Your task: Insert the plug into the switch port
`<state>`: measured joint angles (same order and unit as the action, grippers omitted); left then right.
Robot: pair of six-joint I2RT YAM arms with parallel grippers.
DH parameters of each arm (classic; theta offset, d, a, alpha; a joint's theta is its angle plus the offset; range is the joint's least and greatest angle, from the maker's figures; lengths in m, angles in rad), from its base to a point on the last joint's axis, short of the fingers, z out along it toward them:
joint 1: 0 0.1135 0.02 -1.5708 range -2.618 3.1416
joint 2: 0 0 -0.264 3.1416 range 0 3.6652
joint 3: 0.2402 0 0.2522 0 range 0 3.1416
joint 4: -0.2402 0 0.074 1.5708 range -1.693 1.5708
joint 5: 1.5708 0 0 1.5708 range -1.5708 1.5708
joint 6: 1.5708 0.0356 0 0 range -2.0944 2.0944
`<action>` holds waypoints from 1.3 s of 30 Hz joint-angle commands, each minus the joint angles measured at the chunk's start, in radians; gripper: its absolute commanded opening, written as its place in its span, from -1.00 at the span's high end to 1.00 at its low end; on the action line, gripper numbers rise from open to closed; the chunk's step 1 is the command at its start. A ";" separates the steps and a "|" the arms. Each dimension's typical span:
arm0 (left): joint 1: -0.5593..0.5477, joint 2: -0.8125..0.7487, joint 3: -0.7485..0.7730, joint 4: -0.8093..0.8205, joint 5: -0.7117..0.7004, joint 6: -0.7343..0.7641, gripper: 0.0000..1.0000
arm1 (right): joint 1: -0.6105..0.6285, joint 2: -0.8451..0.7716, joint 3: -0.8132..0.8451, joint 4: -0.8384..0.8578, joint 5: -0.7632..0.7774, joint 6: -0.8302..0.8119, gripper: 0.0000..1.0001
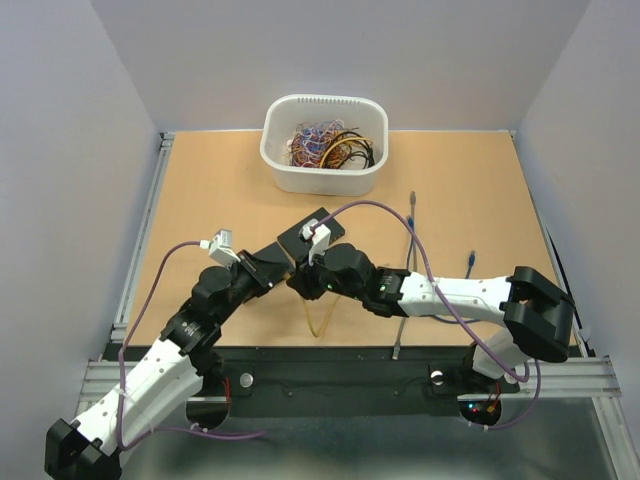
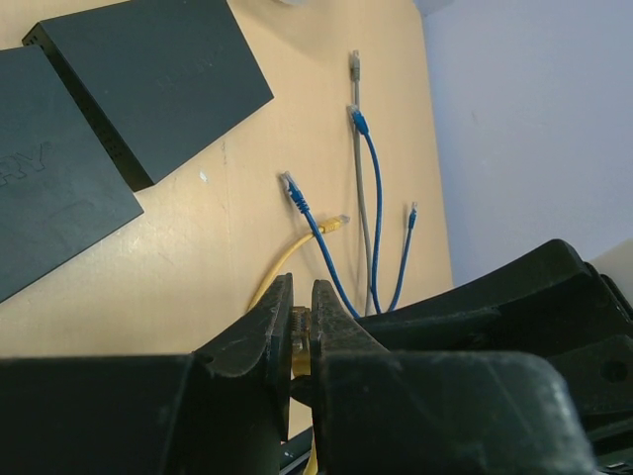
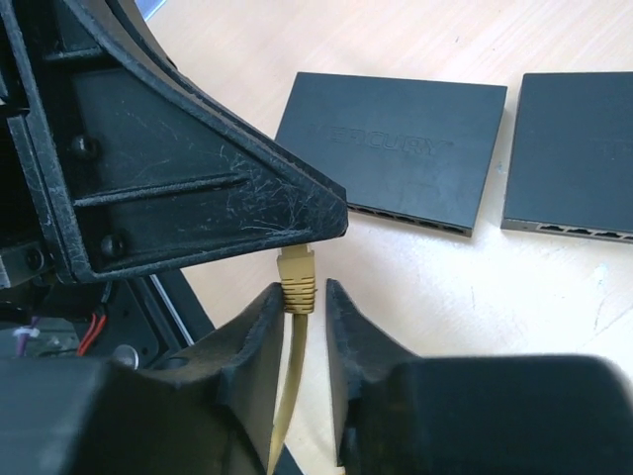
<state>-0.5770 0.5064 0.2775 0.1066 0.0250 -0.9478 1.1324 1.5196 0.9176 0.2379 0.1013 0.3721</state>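
My left gripper [image 2: 303, 292] is shut on the tip of a yellow cable's plug [image 2: 300, 334], held above the table. In the right wrist view the plug's yellow boot [image 3: 297, 280] stands between my right gripper's [image 3: 304, 297] fingers. It touches the left finger and a gap stays to the right one, so that gripper is open. The left gripper's black body covers the plug's tip there. Two black switches [image 3: 391, 148] [image 3: 574, 163] lie flat beyond, their port rows [image 3: 410, 220] facing me. In the top view both grippers [image 1: 290, 270] [image 1: 305, 284] meet just in front of a switch [image 1: 315, 232].
A white bin [image 1: 323, 143] of tangled cables stands at the back. Blue cables [image 2: 307, 213] [image 1: 470, 262] and a grey cable [image 2: 358, 109] lie on the table to the right. The yellow cable [image 1: 318, 320] hangs towards the near edge, and its other plug [image 2: 336, 225] lies on the table.
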 commanded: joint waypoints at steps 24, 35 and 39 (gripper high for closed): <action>0.327 0.340 0.124 0.031 -0.066 0.225 -0.89 | 0.052 0.201 -0.010 0.024 0.066 0.085 0.99; 0.439 0.602 0.135 0.243 -0.182 0.233 -0.83 | 0.076 0.355 0.067 0.014 0.104 0.079 0.99; 0.514 0.731 0.183 0.272 -0.136 0.256 -0.83 | 0.076 0.379 0.081 0.012 0.097 0.082 0.99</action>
<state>-0.1314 1.1492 0.3988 0.2832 -0.1303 -0.7238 1.2049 1.8687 0.9688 0.2424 0.1757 0.4500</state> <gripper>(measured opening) 0.916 0.185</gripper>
